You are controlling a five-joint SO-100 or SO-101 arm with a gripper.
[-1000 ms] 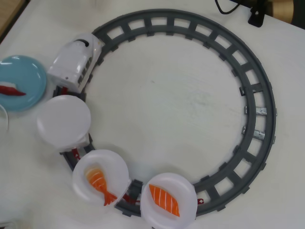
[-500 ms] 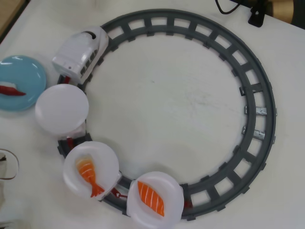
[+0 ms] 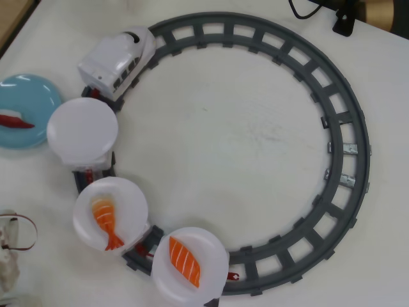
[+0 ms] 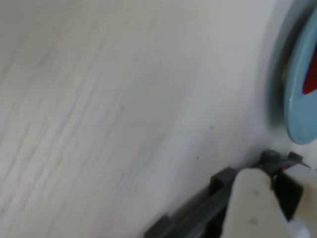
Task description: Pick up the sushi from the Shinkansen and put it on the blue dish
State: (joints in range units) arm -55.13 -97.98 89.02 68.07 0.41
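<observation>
In the overhead view the sushi point(image 3: 16, 120), a dark-red tuna slice on white rice, lies on the blue dish point(image 3: 35, 96) at the left edge. The white Shinkansen point(image 3: 118, 61) stands on the track beside the dish. Its first car carries an empty white plate point(image 3: 82, 131). The wrist view shows the blue dish point(image 4: 299, 99) at the right edge with a strip of red sushi point(image 4: 311, 79). At the bottom it shows the blurred white fingers of the gripper point(image 4: 255, 203). The gripper shows in the wrist view.
The grey circular track point(image 3: 345, 128) fills the middle and right of the table. The train's two rear plates carry an orange shrimp piece point(image 3: 107, 222) and an orange striped salmon piece point(image 3: 184, 261). A black cable and clamp point(image 3: 342, 22) lie at the top right.
</observation>
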